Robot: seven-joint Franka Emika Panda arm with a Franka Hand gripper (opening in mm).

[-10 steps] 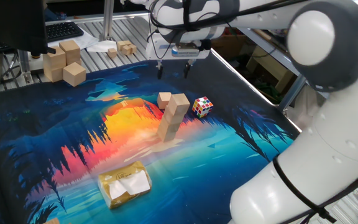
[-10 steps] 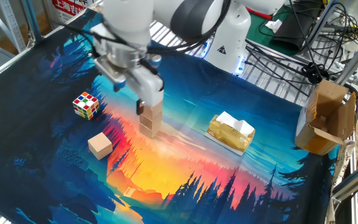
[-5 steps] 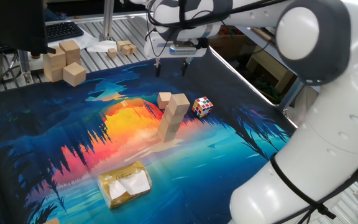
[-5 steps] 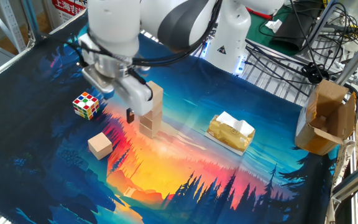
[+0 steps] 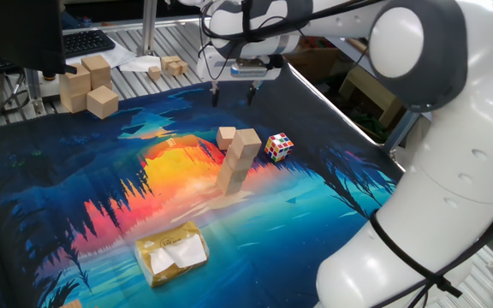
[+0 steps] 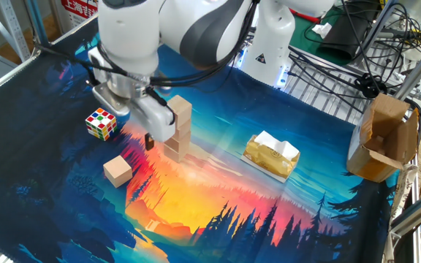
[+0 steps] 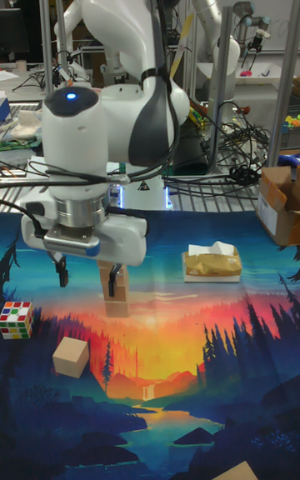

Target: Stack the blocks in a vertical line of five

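A stack of three light-tan blocks (image 5: 240, 159) (image 6: 177, 130) (image 7: 117, 293) stands upright in the middle of the mat. One loose block (image 5: 226, 137) (image 6: 118, 170) (image 7: 71, 357) lies on the mat close to it. Another tan block (image 7: 238, 472) peeks in at the mat's near edge. My gripper (image 5: 231, 95) (image 6: 136, 128) (image 7: 86, 277) hangs open and empty above the mat, beside the stack on the loose block's side, touching nothing.
A multicoloured puzzle cube (image 5: 279, 146) (image 6: 101, 123) sits near the stack. A yellow packet with white tissue (image 5: 174, 252) (image 6: 271, 155) lies on the mat. Larger pale wooden blocks (image 5: 88, 83) sit off the mat. A cardboard box (image 6: 384, 139) stands at the side.
My open gripper has drifted away from the stack's top toward the loose block side. The stack and the loose block have not moved.
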